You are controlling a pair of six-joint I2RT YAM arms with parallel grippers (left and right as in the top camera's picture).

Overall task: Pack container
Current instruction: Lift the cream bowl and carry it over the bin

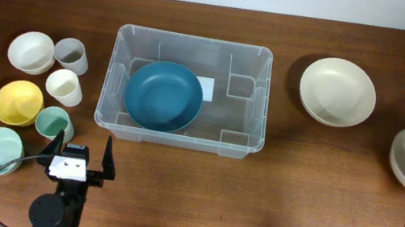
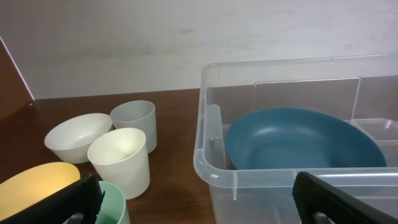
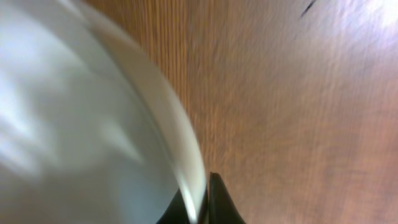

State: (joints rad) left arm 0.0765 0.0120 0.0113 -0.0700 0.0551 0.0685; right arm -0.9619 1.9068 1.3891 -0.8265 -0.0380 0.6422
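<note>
A shallow cream round bowl is being pinched at its rim by the right gripper, its jaws pressed together on the thin edge, at the far right of the brown wooden table. The large clear rectangular plastic container is lying at mid-table, well to that gripper's left, its long axis running left to right, with a dark teal round bowl seated inside. The left gripper is being held spread and empty near the container's front left corner, nearer to it than the right. A leftward carry past a second cream bowl is being judged likely.
</note>
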